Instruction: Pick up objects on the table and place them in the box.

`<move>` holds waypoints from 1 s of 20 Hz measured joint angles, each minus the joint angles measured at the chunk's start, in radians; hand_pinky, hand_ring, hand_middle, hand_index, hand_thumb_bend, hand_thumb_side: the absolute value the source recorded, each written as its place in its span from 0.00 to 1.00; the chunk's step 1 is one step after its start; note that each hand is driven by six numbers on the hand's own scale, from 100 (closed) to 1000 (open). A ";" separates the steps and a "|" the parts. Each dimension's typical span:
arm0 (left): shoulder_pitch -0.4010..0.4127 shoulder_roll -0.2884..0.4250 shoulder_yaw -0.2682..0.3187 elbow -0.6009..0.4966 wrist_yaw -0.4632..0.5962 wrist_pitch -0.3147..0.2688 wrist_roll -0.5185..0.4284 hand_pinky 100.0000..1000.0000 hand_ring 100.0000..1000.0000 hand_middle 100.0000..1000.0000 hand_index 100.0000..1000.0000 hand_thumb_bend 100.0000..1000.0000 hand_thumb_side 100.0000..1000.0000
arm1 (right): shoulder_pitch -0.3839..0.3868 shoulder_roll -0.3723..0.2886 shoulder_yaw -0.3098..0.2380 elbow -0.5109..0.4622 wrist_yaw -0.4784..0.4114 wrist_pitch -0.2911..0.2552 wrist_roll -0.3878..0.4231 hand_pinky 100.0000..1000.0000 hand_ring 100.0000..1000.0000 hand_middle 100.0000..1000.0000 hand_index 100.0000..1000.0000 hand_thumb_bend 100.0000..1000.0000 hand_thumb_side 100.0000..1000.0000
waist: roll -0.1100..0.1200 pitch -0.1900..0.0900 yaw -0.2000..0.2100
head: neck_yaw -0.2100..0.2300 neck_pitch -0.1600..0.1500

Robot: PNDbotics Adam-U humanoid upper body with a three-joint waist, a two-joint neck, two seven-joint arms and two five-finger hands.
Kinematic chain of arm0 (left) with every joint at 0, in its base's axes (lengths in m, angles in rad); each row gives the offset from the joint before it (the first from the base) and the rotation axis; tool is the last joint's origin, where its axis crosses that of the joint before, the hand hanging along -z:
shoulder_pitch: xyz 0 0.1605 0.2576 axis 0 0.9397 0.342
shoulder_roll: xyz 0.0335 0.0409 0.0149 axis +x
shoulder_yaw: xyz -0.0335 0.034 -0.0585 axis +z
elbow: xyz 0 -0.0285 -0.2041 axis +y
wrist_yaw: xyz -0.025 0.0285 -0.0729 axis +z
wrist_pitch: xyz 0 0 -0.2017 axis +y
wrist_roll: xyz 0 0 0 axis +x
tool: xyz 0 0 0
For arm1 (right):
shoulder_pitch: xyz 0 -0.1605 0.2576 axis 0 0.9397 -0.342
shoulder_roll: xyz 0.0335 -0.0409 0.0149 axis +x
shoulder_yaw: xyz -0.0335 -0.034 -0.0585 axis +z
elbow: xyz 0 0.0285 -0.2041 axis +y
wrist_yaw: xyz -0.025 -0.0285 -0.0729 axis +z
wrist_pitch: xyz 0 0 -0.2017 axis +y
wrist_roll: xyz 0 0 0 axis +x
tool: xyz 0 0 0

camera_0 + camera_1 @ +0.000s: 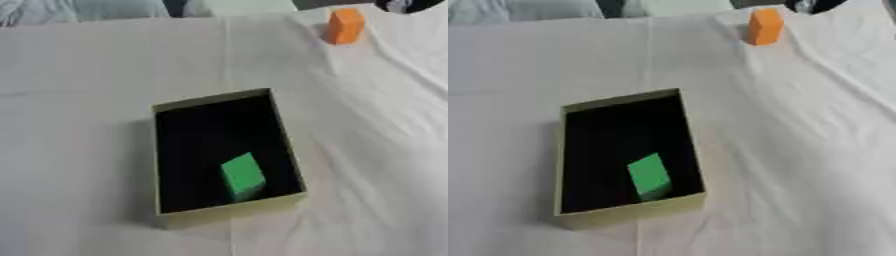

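Open box, pale olive walls, black interior, lies slightly askew on the white-covered table. Green block lies tilted inside the box, toward its near right corner. Orange block stands upright well beyond the box, far right.

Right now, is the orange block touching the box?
Apart. The left eye view shows bare white cloth between the orange block and the box.

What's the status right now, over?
Right robot hand barely showing, top corner; left unseen. Green block in box. Orange block waiting on tablecloth. Nothing blocking.
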 measured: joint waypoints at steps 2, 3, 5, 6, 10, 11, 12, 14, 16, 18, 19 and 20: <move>0.000 -0.003 0.000 0.000 0.000 0.000 0.000 0.93 0.68 0.70 0.85 0.40 0.83 | -0.006 0.005 -0.005 0.037 0.026 -0.007 0.006 0.82 0.91 0.84 0.89 0.34 0.00 | 0.000 0.003 0.003 | -0.001 -0.008; 0.000 -0.003 0.000 0.000 -0.001 0.000 0.000 0.93 0.68 0.70 0.85 0.40 0.83 | -0.008 0.008 -0.006 0.054 0.040 -0.011 0.009 0.82 0.92 0.84 0.89 0.34 0.00 | 0.000 0.004 0.003 | -0.002 -0.012; -0.002 -0.003 0.000 0.000 -0.001 0.000 0.000 0.93 0.68 0.70 0.85 0.40 0.83 | -0.008 0.013 -0.006 0.086 0.067 -0.021 0.014 0.82 0.92 0.85 0.90 0.34 0.00 | 0.000 0.006 0.003 | -0.004 -0.022; -0.004 -0.003 0.000 0.000 -0.001 0.000 0.000 0.93 0.68 0.70 0.85 0.40 0.83 | -0.008 0.014 -0.007 0.101 0.081 -0.026 0.016 0.82 0.93 0.85 0.90 0.34 0.00 | 0.000 0.007 0.004 | -0.005 -0.028; -0.008 -0.003 0.000 0.000 -0.001 0.000 0.000 0.94 0.67 0.70 0.85 0.39 0.83 | -0.023 0.030 -0.011 0.157 0.127 -0.038 0.013 0.82 0.92 0.85 0.91 0.34 0.00 | 0.000 0.012 0.005 | -0.006 -0.043; -0.008 -0.003 0.000 0.000 -0.001 0.000 0.000 0.94 0.67 0.70 0.85 0.39 0.83 | -0.029 0.036 -0.011 0.170 0.137 -0.040 0.011 0.82 0.93 0.85 0.91 0.34 0.00 | 0.000 0.012 0.006 | -0.007 -0.045; -0.008 -0.003 0.000 0.000 -0.001 0.000 0.000 0.94 0.67 0.70 0.85 0.39 0.83 | -0.033 0.043 -0.011 0.183 0.147 -0.041 0.008 0.82 0.93 0.85 0.91 0.34 0.00 | 0.000 0.012 0.008 | -0.009 -0.047; -0.009 -0.003 0.000 0.000 -0.001 0.000 0.000 0.94 0.67 0.70 0.85 0.39 0.83 | -0.043 0.059 -0.012 0.209 0.166 -0.042 0.003 0.82 0.93 0.85 0.91 0.35 0.00 | 0.000 0.015 0.011 | -0.013 -0.053; -0.012 -0.004 0.000 0.000 -0.001 0.000 0.000 0.94 0.67 0.70 0.85 0.39 0.83 | -0.052 0.075 -0.018 0.235 0.186 -0.039 -0.005 0.82 0.93 0.85 0.91 0.35 0.00 | 0.000 0.020 0.014 | -0.016 -0.057; -0.016 -0.004 0.000 0.000 -0.001 0.000 0.000 0.94 0.67 0.70 0.85 0.39 0.83 | -0.061 0.090 -0.026 0.259 0.207 -0.034 -0.016 0.82 0.92 0.85 0.91 0.35 0.00 | 0.000 0.024 0.017 | -0.019 -0.062; -0.017 -0.004 0.000 0.000 -0.001 0.000 0.000 0.94 0.67 0.69 0.85 0.39 0.83 | -0.064 0.095 -0.032 0.271 0.217 -0.031 -0.022 0.82 0.92 0.85 0.91 0.35 0.00 | -0.001 0.026 0.019 | -0.020 -0.063; -0.018 -0.004 0.000 0.000 -0.001 0.000 0.000 0.94 0.67 0.69 0.85 0.39 0.82 | -0.067 0.101 -0.038 0.282 0.227 -0.027 -0.028 0.82 0.92 0.85 0.91 0.34 0.00 | -0.002 0.029 0.021 | -0.023 -0.066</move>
